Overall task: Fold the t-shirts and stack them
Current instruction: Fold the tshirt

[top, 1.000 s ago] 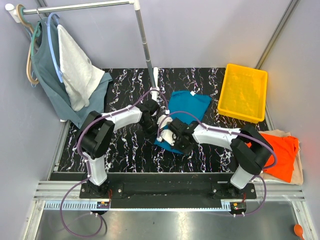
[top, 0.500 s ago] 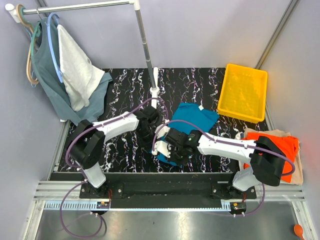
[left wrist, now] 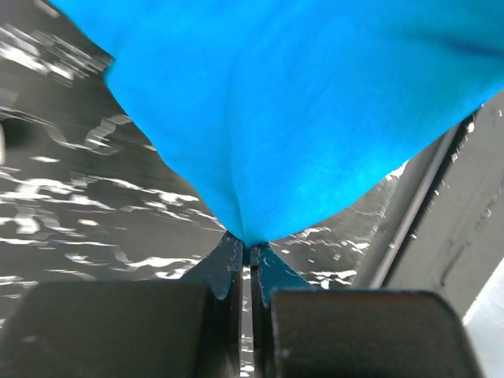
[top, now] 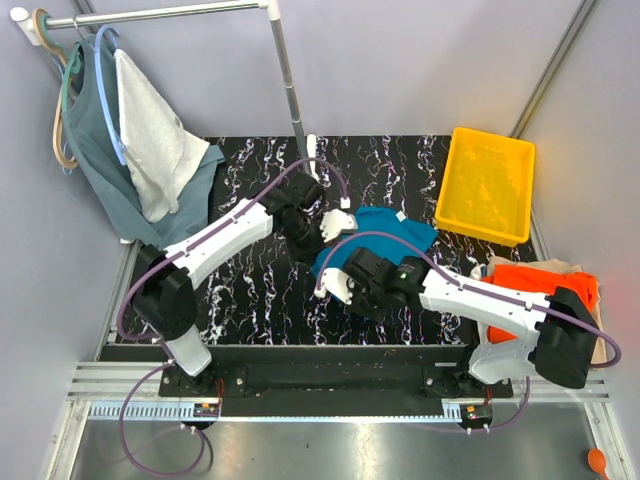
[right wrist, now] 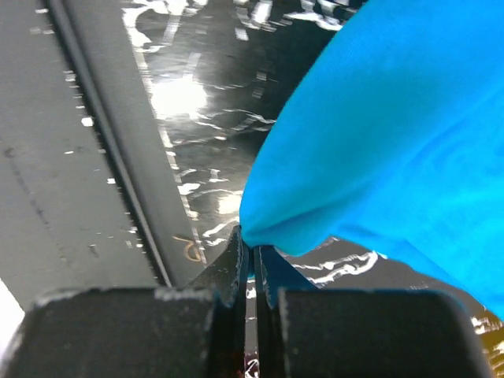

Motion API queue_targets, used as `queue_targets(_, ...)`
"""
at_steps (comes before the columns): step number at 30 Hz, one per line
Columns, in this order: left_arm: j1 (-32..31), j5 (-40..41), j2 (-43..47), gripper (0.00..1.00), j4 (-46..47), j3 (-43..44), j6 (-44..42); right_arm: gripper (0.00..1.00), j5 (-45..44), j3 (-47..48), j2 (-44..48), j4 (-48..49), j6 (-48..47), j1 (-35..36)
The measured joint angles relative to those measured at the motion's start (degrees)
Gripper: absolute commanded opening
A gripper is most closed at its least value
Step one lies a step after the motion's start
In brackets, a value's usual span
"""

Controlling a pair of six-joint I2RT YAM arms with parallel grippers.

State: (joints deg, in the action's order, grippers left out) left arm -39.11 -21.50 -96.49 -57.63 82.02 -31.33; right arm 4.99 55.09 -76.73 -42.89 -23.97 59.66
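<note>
Centre of the desk [top: 250, 285], black with white marbling: we note the teal-blue t-shirt [top: 385, 232] lying bunched between the two arms, its far part spread toward the yellow tray [top: 487, 180].

Left claw [top: 325, 222]: closed on the t-shirt's left edge. In the left wrist view the left claw [left wrist: 250, 252] has its jaws pressed together with a point of the teal cloth [left wrist: 299, 118] nipped between the tips; the fabric fans out from there.

Right claw [top: 336, 287]: closed on the near edge of the same t-shirt. In the right wrist view the right claw [right wrist: 252, 253] pinches a rounded fold of the cloth [right wrist: 394, 142], jaws together, with the desk's dark edge rail beside it.

The two claws sit near each other, the left one farther from the bases and the right one closer to them.

Right side of the desk: the orange t-shirt [top: 540, 280] lies on the cream t-shirt [top: 545, 265], both partly hidden by the right arm.

Far left: a grey-green top [top: 95, 160] and a white cloth [top: 150, 140] hang from a rail [top: 160, 14], well apart from the claws.
</note>
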Motion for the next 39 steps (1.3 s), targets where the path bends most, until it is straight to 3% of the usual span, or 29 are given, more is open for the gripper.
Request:
queue_targets(9,0.0,2.0,-6.8,0.00,-2.0,12.4,-1.8,0.00,-3.0,0.8,2.2,0.2,-0.6,-12.3)
queue_targets(25,0.3,3.4,-24.5,0.00,-2.8,37.0,-3.0,0.00,-9.1,5.2,2.2,2.0,-5.0,-27.2)
queue_targets(39,1.3,5.2,-31.9,0.00,4.1,41.2,-3.4,0.00,-9.9,6.5,-3.6,6.8,-10.6,-37.4)
